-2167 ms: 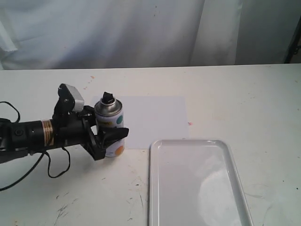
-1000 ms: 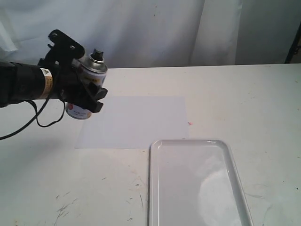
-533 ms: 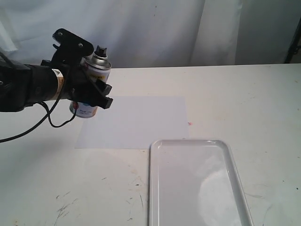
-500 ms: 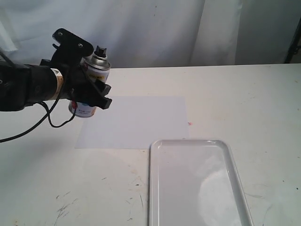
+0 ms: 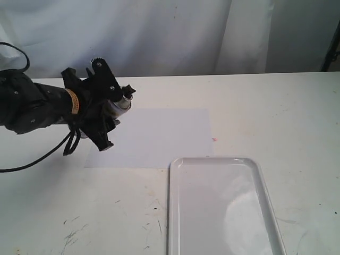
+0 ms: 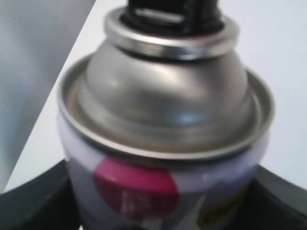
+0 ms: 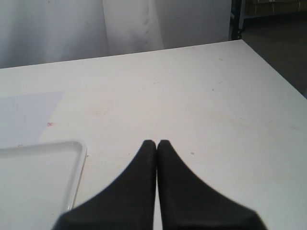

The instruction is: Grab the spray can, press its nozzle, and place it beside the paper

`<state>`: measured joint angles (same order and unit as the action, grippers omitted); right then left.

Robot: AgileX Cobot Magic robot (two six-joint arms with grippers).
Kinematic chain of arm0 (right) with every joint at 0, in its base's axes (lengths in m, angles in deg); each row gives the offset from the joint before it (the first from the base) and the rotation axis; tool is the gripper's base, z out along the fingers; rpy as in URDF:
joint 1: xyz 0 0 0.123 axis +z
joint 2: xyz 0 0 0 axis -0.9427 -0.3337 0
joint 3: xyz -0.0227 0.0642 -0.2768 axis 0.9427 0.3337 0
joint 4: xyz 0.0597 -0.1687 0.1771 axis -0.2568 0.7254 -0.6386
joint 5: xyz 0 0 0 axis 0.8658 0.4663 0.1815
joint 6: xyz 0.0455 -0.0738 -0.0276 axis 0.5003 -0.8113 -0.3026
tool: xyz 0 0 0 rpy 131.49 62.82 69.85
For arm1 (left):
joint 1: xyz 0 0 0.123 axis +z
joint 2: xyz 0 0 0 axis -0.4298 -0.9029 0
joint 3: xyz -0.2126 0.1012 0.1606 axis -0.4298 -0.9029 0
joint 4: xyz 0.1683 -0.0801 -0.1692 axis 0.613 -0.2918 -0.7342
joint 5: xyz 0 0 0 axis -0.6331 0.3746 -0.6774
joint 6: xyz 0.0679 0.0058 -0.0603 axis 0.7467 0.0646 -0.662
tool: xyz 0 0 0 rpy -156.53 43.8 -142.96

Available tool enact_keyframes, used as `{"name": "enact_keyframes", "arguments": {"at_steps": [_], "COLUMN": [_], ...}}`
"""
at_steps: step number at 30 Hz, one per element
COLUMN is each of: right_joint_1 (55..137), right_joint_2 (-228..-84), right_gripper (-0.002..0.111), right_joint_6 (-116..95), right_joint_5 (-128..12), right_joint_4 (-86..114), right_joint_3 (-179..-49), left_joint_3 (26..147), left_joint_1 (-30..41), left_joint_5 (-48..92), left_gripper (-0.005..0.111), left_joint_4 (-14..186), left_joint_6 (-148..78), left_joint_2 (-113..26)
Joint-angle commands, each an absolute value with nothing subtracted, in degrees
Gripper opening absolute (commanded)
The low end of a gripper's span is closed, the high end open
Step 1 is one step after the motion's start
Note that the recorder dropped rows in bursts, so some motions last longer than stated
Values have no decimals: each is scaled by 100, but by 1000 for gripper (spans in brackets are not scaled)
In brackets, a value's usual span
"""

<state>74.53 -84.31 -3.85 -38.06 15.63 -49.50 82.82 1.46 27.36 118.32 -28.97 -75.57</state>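
Observation:
My left gripper (image 5: 104, 114) is shut on the spray can (image 5: 120, 102) and holds it in the air over the left edge of the paper (image 5: 159, 135). The can lies tipped on its side, and its black nozzle (image 5: 129, 91) points right. In the left wrist view the can (image 6: 163, 96) fills the picture: silver shoulder, a pink dot on the label, the nozzle (image 6: 177, 12) at the top edge, the paper behind it. Dark fingers (image 6: 33, 206) flank its body. My right gripper (image 7: 157, 143) hangs shut and empty over bare table and does not show in the exterior view.
A glossy white tray (image 5: 175, 212) with a raised rim lies at the front, just past the paper's near right corner; its corner (image 7: 79, 146) shows in the right wrist view, with the paper (image 7: 24, 115) beyond. White curtain hangs behind the table. Scuff marks dot the front left.
The left arm has rolled and risen a little, so the can has gone from nearly upright to tipped over, nozzle pointing right. The grip has not changed.

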Motion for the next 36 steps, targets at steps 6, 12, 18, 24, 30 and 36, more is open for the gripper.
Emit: {"name": "enact_keyframes", "arguments": {"at_steps": [6,12,18,24,30,36], "right_joint_1": [7448,7448,7448,7448,7448,7448], "right_joint_2": [-8396,-8396,-8396,-8396,-8396,-8396], "right_gripper": [0,0,0,0,0,0], "right_joint_6": [-412,-412,-412,-412,-412,-526], "right_joint_5": [-3850,-3850,-3850,-3850,-3850,-3939], "right_joint_4": [1577,1577,1577,1577,1577,1813], "right_joint_3": [-4927,-4927,-4927,-4927,-4927,-4927], "left_joint_3": [9526,9840,9938,9938,9938,9938], "left_joint_1": [5,-191,-191,-191,-191,-191], "left_joint_5": [4393,4568,4826,5086,5171,5117], "left_gripper": [0,0,0,0,0,0], "left_joint_4": [11740,11936,12298,13007,13049,13049], "left_joint_6": [-2543,-2557,-2878,-3636,-3782,-3875], "left_joint_2": [-8044,-8315,-8490,-8490,-8490,-8490]}}
